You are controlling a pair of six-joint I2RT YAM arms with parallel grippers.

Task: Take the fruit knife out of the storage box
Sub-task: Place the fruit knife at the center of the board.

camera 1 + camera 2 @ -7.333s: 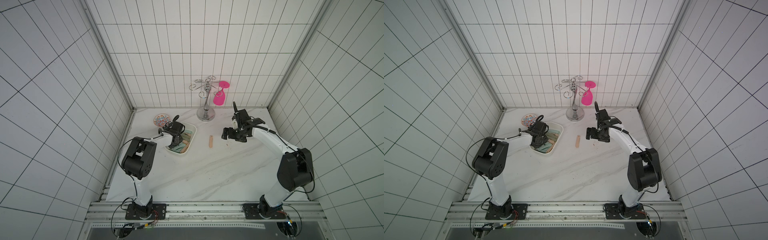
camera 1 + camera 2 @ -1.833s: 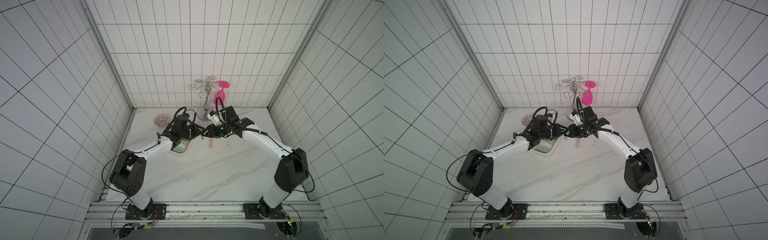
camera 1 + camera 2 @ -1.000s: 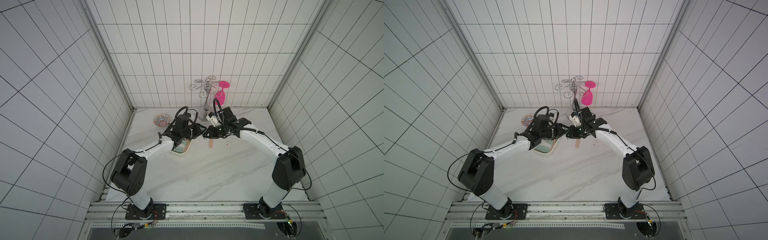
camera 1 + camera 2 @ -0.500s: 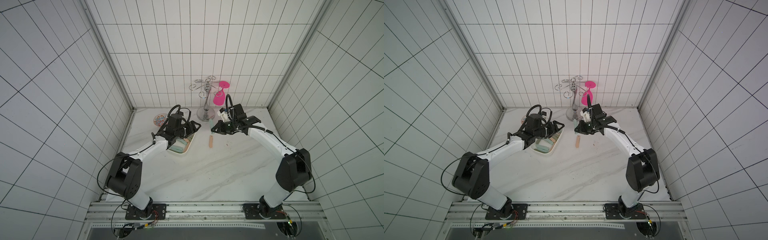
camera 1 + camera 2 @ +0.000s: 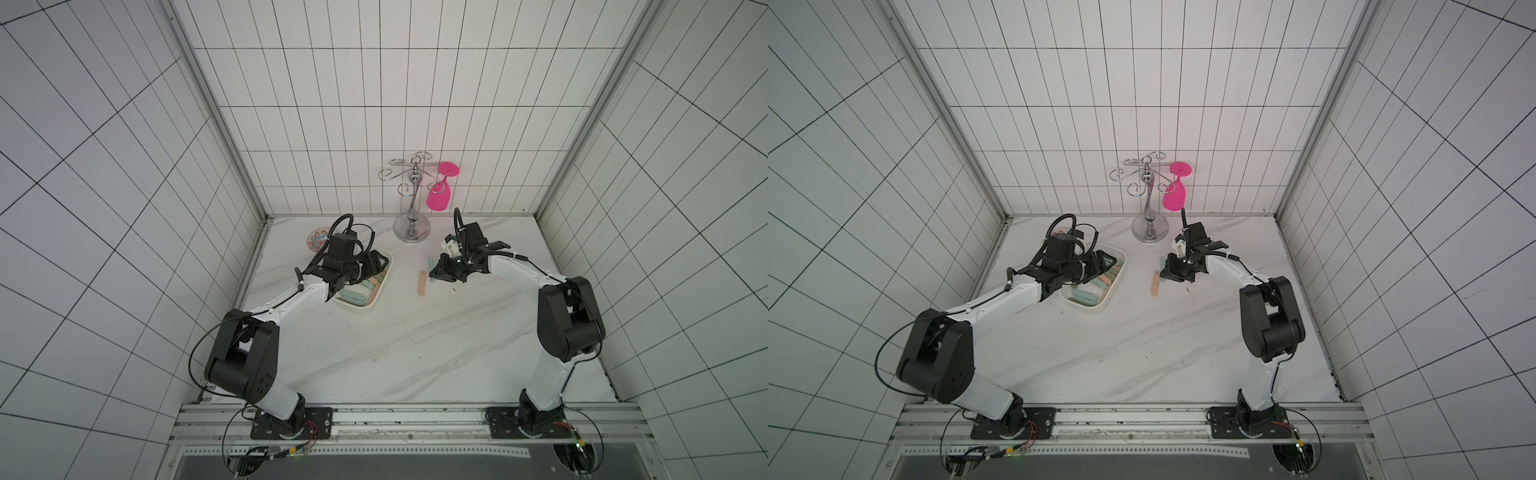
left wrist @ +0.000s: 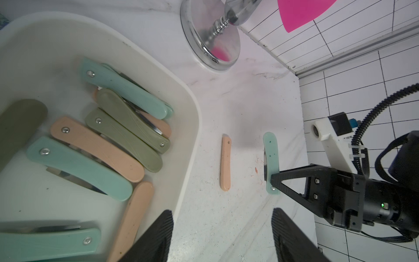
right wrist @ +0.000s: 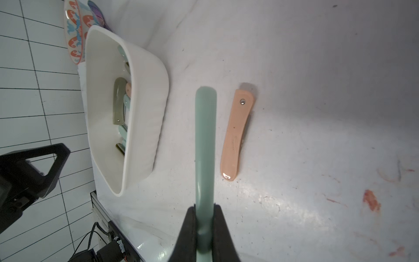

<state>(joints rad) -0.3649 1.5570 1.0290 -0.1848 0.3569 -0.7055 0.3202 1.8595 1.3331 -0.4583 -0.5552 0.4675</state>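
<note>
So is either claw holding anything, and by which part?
The right claw pinches a mint-green fruit knife by one end; the left claw is open, empty.

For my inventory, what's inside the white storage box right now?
Folded fruit knives with teal, peach and olive handles lie piled in the storage box. Lower ones are partly covered, so their number cannot be told.

White storage box (image 6: 193,108); teal fruit knife (image 7: 205,136); peach knife (image 7: 237,133); orange-blue patterned bowl (image 7: 74,34).

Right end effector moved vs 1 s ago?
Yes. The right end effector, shut on the green fruit knife, has pulled away from the storage box, crossing past the peach knife.
</note>
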